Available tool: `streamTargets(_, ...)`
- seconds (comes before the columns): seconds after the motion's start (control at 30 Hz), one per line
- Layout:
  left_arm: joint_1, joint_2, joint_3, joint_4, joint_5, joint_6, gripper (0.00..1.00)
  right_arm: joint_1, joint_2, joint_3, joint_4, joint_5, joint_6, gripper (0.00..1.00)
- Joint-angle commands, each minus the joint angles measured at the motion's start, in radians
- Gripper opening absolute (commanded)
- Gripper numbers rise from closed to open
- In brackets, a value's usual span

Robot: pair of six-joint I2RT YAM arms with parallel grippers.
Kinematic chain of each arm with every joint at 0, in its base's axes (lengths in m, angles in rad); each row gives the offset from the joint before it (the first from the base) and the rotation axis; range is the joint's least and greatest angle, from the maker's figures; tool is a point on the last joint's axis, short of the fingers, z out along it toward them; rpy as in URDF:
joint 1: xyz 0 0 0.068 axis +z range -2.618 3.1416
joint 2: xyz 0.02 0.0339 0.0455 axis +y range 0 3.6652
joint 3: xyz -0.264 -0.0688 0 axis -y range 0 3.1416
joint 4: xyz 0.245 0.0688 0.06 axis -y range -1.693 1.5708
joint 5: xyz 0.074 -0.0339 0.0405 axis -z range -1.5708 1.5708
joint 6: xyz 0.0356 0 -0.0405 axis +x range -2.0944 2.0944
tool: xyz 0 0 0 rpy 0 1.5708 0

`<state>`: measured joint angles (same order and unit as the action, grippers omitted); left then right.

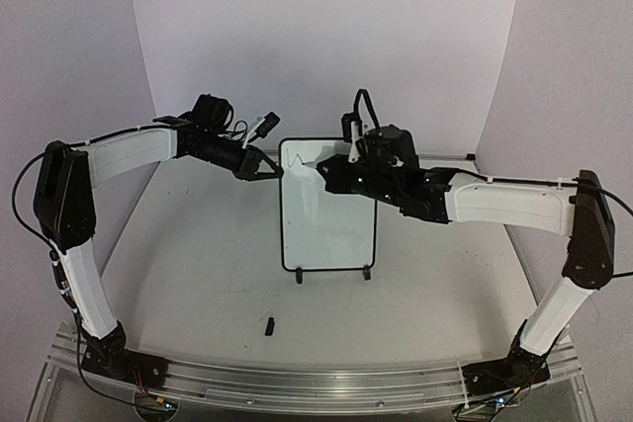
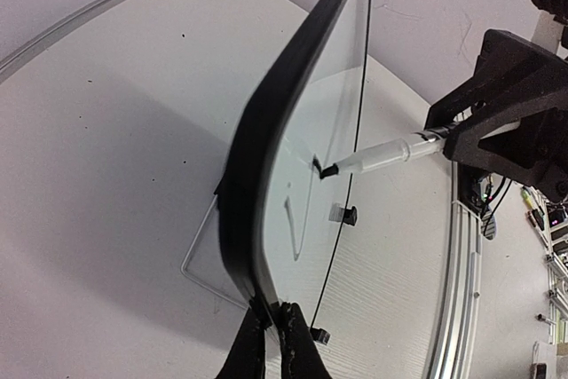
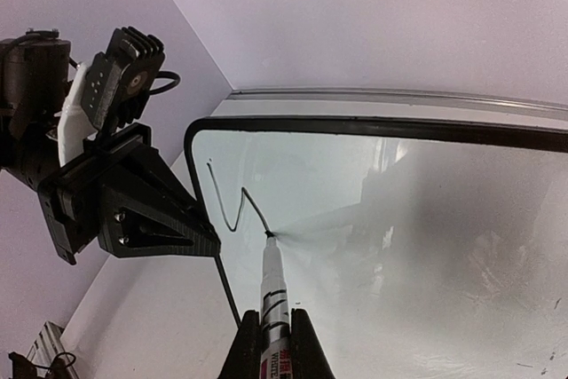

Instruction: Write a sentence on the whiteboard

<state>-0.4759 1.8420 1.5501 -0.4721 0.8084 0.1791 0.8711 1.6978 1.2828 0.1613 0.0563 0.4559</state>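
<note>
1. White walls (image 1: 326,37) close in a pale table (image 1: 198,264), and we see the whiteboard (image 1: 328,229) standing upright on its two black feet (image 1: 300,278) near the table's middle.
2. We see the left gripper (image 1: 269,169) pinched narrow on the whiteboard's left edge, near the top corner.
3. We see the right gripper (image 3: 271,348) clamped on a white marker (image 3: 273,277), whose dark tip touches the glossy face.
4. We read the sentence (image 3: 232,206) as only a thin dark zigzag by the upper left corner, ending at the tip.
5. We note a small black piece (image 1: 269,325) lying on the table in front of the whiteboard, well apart from it; it may be the marker's cap, though it is too small to tell.
</note>
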Motion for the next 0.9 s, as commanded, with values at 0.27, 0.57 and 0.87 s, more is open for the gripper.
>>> streamTargets(0.27,-0.030,-0.015,0.002,-0.063,-0.050,0.082,0.00,-0.018,-0.031,0.078,0.037,0.122,-0.024,0.00)
streamTargets(0.57,-0.031,-0.017,0.001,-0.066,-0.055,0.087,0.00,-0.024,-0.011,0.098,0.038,0.103,-0.026,0.00)
streamTargets(0.87,-0.031,-0.022,-0.005,-0.065,-0.064,0.089,0.00,-0.023,-0.077,0.061,0.035,-0.049,-0.057,0.00)
